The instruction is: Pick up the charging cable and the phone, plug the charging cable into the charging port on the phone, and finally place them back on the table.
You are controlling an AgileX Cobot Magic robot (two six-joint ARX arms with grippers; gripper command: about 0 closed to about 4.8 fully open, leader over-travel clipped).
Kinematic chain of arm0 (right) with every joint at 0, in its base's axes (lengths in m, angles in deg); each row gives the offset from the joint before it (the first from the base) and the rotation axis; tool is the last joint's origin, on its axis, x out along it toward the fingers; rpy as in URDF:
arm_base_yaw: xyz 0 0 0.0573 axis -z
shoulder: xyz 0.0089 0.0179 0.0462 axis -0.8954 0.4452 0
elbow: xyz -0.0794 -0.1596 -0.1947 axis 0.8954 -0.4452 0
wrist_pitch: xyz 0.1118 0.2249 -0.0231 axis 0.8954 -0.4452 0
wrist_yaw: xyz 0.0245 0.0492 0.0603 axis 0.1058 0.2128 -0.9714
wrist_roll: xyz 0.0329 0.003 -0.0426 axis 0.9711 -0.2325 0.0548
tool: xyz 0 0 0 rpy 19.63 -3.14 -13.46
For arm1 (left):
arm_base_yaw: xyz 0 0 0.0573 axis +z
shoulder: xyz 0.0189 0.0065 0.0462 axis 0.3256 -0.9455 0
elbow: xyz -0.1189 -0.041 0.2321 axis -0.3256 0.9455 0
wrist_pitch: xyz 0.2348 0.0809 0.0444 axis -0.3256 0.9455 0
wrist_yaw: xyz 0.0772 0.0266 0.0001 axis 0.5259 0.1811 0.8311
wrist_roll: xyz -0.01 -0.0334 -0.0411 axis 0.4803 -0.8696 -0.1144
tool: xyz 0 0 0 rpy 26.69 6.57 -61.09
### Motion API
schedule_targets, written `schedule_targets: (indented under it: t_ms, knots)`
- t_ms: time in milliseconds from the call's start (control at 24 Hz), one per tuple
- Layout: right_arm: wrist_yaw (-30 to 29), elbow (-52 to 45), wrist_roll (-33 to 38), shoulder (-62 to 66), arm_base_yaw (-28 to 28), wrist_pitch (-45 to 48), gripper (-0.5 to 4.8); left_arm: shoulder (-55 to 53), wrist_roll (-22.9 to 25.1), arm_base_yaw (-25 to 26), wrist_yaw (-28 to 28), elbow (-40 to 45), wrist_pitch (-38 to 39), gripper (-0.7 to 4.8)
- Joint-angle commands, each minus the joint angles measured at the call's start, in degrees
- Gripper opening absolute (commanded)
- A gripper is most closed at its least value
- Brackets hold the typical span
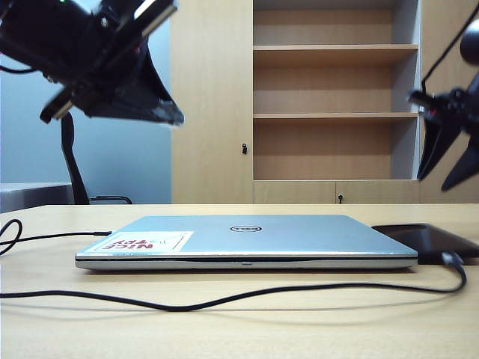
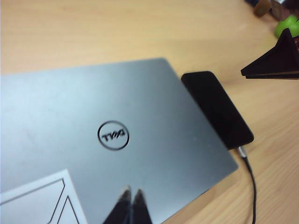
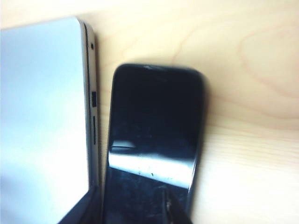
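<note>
Beige table (image 1: 239, 329): laptop (image 1: 247, 239), phone (image 1: 430, 241), charging cable (image 1: 224, 298) lying on it.

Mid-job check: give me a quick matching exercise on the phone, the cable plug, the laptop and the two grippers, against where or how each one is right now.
Things:
1. phone
2. charging cable plug
3. left gripper
4. right gripper

States:
A. raised, fingers apart, above the phone
B. flat on the table beside the laptop
C. shut, over the laptop lid
D. seated at the phone's end

Pairs: 1-B, 2-D, 3-C, 4-A
</note>
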Motion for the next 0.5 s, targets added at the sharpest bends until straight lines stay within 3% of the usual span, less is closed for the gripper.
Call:
schedule_targets:
  t_ms: [42, 83, 125, 167, 500]
  knots:
    - [1.49, 1.7, -0.39, -3.76, -0.04, -1.53, 1.63, 2.54, 1.46, 0.04, -0.15, -0.37, -0.79, -0.06]
    - [1.46, 1.7, -0.37, -4.85, -0.2, -1.4, 1.29, 3.5, 2.4, 0.04, -0.15, -0.35, -0.76, -0.06]
    - [1.44, 1.62, -0.37, -6.84, -0.55, -1.53, 0.57, 5.55, 3.8, 0.04, -0.15, -0.35, -0.76, -0.06]
    - [1.73, 1.62, -0.39, -8.98, -1.31, -1.55, 0.29, 7.65, 3.98, 0.04, -0.15, -0.35, -0.72, -0.06]
    - [5.75, -0.31, -1.86, -19.34, -10.29, 2.86, -0.02, 20.74, 11.19, 0.39, -0.07, 0.76, 8.87, -0.07]
